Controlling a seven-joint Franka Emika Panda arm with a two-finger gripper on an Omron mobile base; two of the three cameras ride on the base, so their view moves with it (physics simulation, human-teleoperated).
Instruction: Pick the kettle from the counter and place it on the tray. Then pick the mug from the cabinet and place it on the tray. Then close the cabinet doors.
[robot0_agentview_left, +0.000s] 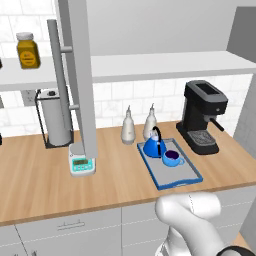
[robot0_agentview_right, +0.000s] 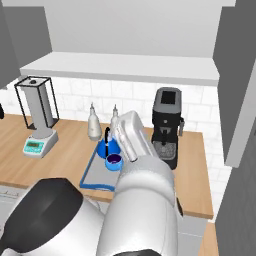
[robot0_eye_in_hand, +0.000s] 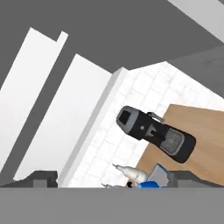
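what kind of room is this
A simulated kitchen, it seems: a long light-brown wood-grain counter against white wall tiles, a black espresso machine on it, and a small glossy blue cone-shaped kettle on a blue-rimmed grey tray.

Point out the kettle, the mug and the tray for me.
kettle (robot0_agentview_left: 152, 146), left base view, on its blue cone body.
mug (robot0_agentview_left: 172, 158), left base view, on its dark inside.
tray (robot0_agentview_left: 176, 175), left base view, on its bare grey floor.

1 kettle (robot0_agentview_left: 154, 145), 1 mug (robot0_agentview_left: 172, 158), 1 tray (robot0_agentview_left: 183, 179) — 2 bottles (robot0_agentview_left: 128, 127), 1 coffee mach. (robot0_agentview_left: 202, 116)
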